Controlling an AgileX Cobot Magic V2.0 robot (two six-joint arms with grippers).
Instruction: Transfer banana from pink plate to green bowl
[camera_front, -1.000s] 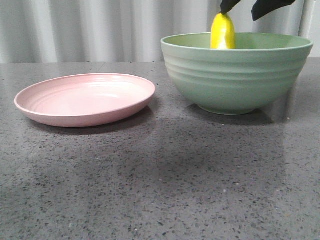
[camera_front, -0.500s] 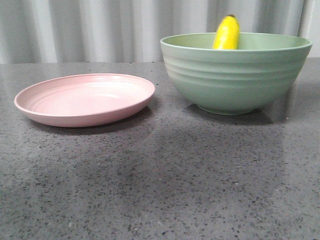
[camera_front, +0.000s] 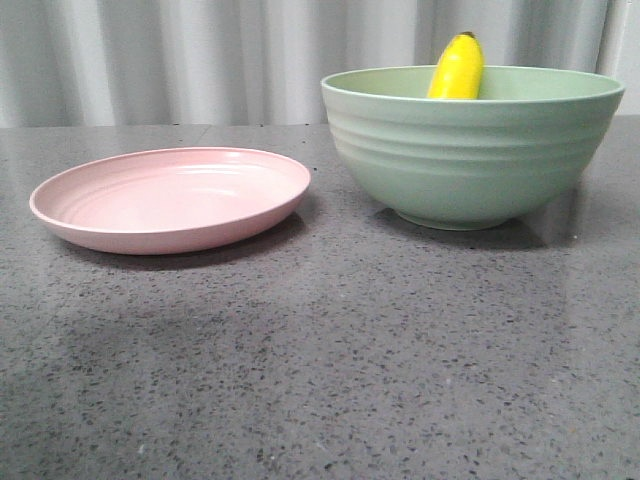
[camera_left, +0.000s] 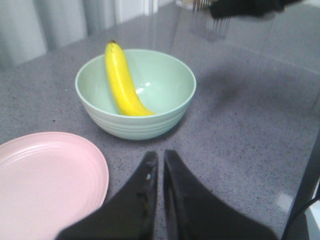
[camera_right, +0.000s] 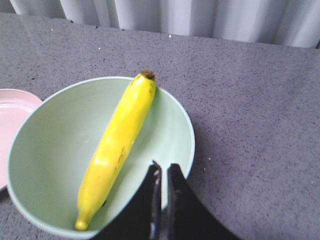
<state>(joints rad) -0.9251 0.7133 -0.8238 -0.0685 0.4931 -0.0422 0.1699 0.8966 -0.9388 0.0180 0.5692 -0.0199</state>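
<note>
Yellow banana (camera_front: 456, 68) leans inside green bowl (camera_front: 470, 150); both grippers, left (camera_left: 160, 159) and right (camera_right: 163, 171), pinched closed, empty.

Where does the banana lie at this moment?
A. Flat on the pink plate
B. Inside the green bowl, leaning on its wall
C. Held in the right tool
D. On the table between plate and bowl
B: the banana leans inside the green bowl, its dark tip above the rim; the pink plate is bare.
</note>
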